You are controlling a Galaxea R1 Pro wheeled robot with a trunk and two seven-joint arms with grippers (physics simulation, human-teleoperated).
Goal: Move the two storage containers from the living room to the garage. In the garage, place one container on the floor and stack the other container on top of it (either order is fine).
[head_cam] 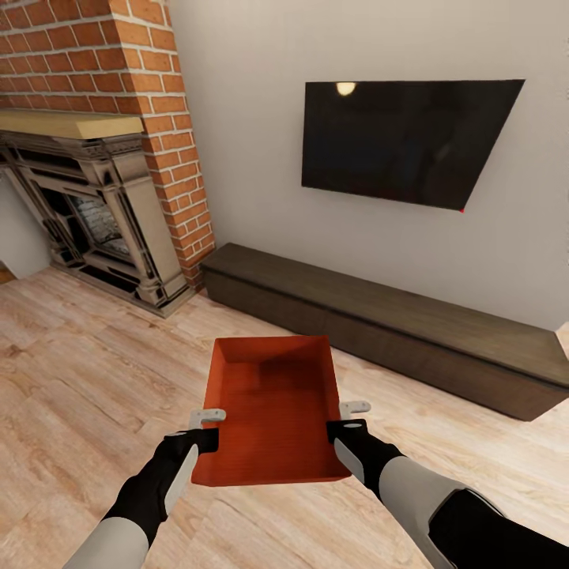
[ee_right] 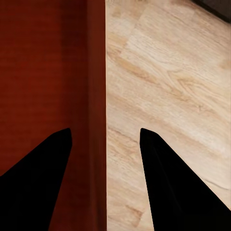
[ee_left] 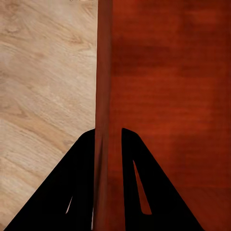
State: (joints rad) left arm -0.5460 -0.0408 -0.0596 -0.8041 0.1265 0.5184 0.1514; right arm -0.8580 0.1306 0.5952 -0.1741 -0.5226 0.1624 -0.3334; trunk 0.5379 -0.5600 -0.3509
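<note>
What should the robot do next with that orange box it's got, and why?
Probably close the right gripper on the container's wall: its fingers straddle that wall with a wide gap, while the left gripper already pinches the opposite wall. A firm two-sided hold seems wise before carrying.

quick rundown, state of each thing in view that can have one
storage container: upright, open-top, empty, carried above the wood floor
left gripper: jaws shut on the container's left wall
right gripper: jaws straddle the right wall, gap visible, open
TV: off, screen dark
fireplace: unlit
</note>
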